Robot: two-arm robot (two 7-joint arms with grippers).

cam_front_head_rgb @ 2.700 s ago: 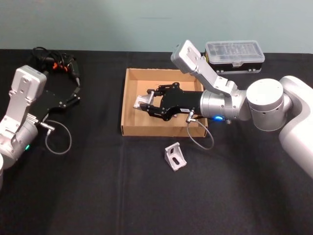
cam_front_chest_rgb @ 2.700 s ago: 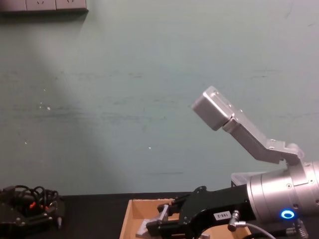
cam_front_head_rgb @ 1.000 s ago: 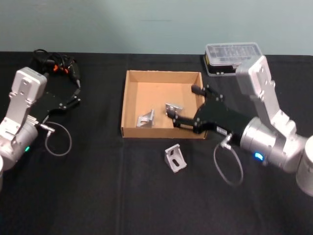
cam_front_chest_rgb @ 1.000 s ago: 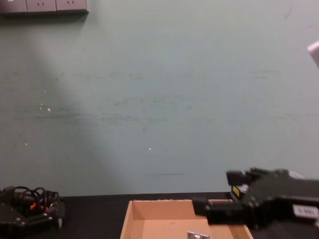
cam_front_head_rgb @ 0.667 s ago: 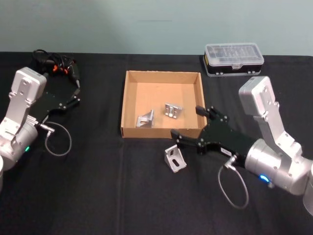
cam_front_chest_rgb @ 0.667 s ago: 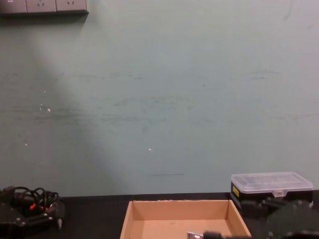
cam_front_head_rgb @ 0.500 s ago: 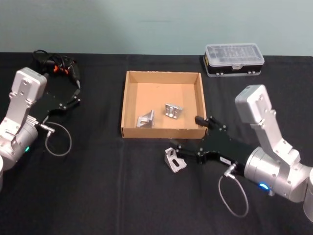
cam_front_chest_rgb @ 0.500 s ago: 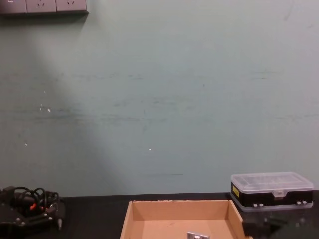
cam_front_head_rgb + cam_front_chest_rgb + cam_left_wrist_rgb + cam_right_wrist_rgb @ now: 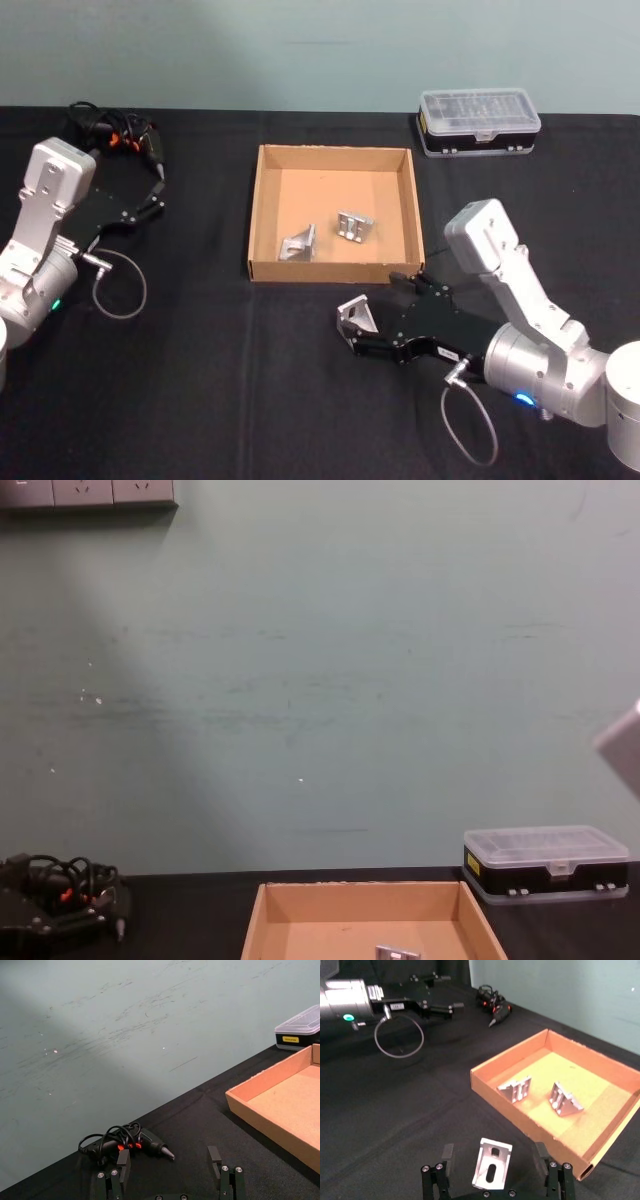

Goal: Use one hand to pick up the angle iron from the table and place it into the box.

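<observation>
- Frame's left: the black left gripper sits parked, jaws spread, empty.
- Centre: shallow tan cardboard box, the target.
- Below it: silver metal angle iron lies on the black bench; the right gripper straddles it, unclenched, aligned for grasping.

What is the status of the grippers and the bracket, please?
Right gripper open, straddling the bracket on the table. Left gripper open, parked at left. Box just beyond, two brackets inside.
</observation>
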